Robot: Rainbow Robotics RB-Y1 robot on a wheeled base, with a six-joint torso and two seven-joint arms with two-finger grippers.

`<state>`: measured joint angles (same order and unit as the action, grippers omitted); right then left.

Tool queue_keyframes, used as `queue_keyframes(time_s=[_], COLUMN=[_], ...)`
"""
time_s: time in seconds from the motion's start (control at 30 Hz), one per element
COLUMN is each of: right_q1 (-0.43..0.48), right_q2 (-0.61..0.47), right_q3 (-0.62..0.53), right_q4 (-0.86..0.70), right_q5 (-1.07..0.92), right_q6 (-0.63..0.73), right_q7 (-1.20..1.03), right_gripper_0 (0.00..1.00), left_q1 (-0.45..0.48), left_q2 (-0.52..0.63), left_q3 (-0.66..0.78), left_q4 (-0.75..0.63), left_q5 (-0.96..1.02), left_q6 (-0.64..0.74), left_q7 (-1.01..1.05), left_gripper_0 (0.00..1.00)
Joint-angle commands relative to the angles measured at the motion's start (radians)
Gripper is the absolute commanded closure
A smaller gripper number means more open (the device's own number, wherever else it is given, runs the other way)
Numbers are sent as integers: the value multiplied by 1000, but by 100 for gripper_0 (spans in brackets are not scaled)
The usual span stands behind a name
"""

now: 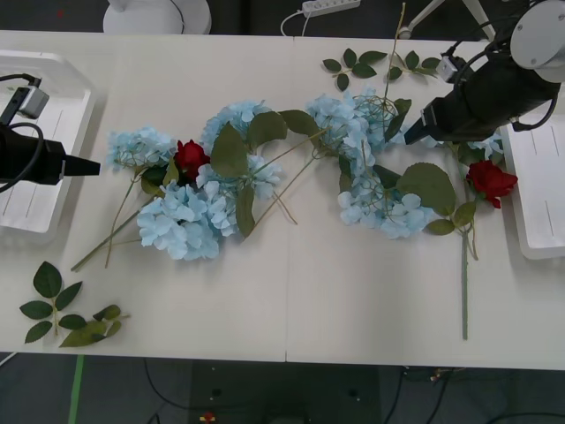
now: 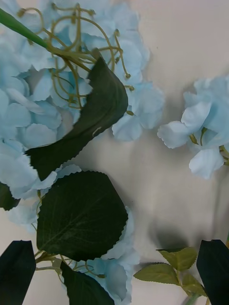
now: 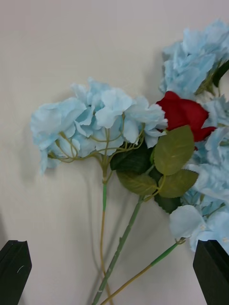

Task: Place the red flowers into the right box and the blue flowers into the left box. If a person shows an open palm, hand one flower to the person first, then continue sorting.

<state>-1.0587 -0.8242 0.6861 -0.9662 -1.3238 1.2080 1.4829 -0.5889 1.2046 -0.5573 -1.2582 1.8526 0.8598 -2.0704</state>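
- We are barely starting; every flower is lying on the counter (image 1: pixel 291 300), none boxed
- Blue flowers (image 1: pixel 181 221) are sprawling mid-counter; red flowers (image 1: pixel 191 157) among them and beside the right box (image 1: pixel 534 190)
- Left box (image 1: pixel 44 181) and right box are holding nothing
- Left claw (image 1: pixel 88 166) and right claw (image 1: pixel 415 135) are hovering, fingers apart

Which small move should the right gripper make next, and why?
Probably lower the right gripper onto the blue flowers just under it. Its jaws are open and empty, poised over those blooms. Both the left box and right box look unfilled, so sorting has hardly begun.
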Motion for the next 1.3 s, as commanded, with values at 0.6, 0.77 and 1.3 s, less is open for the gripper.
queue_keyframes(time_s=[0.6, 0.77, 1.3], right_q1=[-29, -29, -29], right_q2=[108, 134, 221], right_q3=[1, 1, 1], right_q4=[274, 328, 468], right_q5=[193, 207, 229], right_q6=[-180, -202, -344], right_q7=[-107, -110, -116], right_gripper_0=[0, 0, 0], left_q1=[-330, -344, -384], left_q2=[-220, -261, -372], left_q3=[-352, -383, -432], left_q4=[306, 342, 468], left_q5=[-204, -210, -337], left_q6=[-79, -79, -91], left_q7=[38, 39, 33], left_gripper_0=[0, 0, 0])
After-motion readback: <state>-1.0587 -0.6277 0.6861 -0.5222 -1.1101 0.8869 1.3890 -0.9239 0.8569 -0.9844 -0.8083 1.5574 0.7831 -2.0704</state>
